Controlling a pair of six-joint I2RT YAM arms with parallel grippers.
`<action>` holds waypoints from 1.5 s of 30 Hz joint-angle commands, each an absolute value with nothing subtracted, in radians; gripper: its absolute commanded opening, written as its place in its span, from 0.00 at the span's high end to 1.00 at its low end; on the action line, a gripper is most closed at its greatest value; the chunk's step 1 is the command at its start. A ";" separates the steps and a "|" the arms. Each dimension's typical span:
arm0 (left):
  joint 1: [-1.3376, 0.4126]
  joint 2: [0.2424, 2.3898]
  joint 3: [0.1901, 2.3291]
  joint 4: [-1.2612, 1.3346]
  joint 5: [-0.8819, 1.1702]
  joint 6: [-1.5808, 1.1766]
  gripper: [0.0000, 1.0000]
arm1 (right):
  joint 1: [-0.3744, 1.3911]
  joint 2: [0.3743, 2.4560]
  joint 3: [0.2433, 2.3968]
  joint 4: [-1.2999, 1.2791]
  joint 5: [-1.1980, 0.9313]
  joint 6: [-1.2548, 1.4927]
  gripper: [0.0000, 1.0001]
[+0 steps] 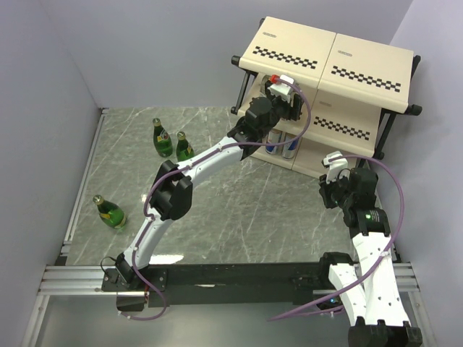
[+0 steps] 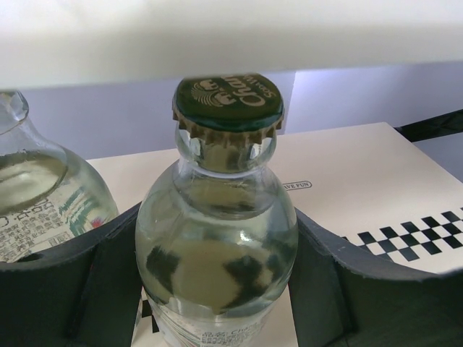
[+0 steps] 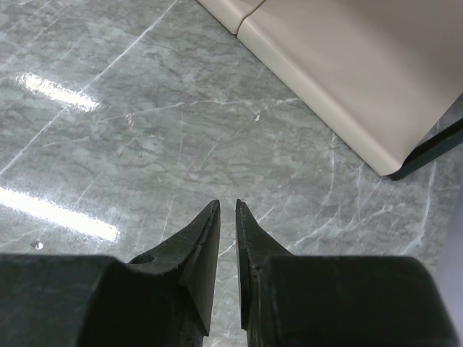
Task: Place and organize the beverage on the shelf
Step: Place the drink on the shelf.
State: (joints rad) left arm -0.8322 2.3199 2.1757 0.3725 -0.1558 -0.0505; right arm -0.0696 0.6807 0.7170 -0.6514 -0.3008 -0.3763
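Left claw (image 2: 217, 293): grasping a clear bottle (image 2: 217, 238), with a dark finger (image 2: 94, 282) pressed on each flank of the body. The bottle is upright, with pale liquid up to the shoulder. Its cap (image 2: 228, 101) is dark green over a gold crimped skirt, with white lettering and a small emblem on top (upside-down to this camera, not legible). The cap sits just under the pale underside of a board of the shelf (image 1: 362, 65). Cannot tell whether the bottle's base touches the board below.

Just left of the claw: second clear bottle (image 2: 32, 195), with a label in fine print too small to read. Beyond the claw is a cream board with a black checkered strip (image 2: 412, 238) and a tiny printed tag ending "FUN".

Overhead view: the left claw is inside the shelf's middle tier. Silver-and-blue cans (image 1: 281, 144) stand on the tier beneath it. Three green bottles (image 1: 163, 137) are on the worktop (image 1: 239, 210), well apart from the claw, off to its left.

Right claw (image 3: 227, 210): clenched to a thin slit, nothing between the tips, above the worktop. The shelf's lowest board lies ahead and to its right.
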 commanded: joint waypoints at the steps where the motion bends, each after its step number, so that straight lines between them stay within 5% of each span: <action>1: -0.833 2.278 2.232 0.534 -0.169 -0.069 0.36 | -0.063 0.680 0.719 -0.643 -0.299 -0.382 0.78; 16: -0.833 2.273 2.226 0.534 -0.172 -0.078 0.22 | -0.064 0.680 0.719 -0.641 -0.296 -0.382 0.78; 29: -0.833 2.253 2.201 0.546 -0.164 -0.084 0.20 | -0.063 0.680 0.718 -0.640 -0.293 -0.382 0.78; 45: -0.848 2.005 1.879 0.606 -0.106 -0.069 0.01 | -0.064 0.678 0.712 -0.637 -0.293 -0.387 0.78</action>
State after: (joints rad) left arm -0.8391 2.1193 1.9270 0.5407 -0.1337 -0.0711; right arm -0.0696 0.6819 0.7139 -0.6510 -0.2993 -0.3771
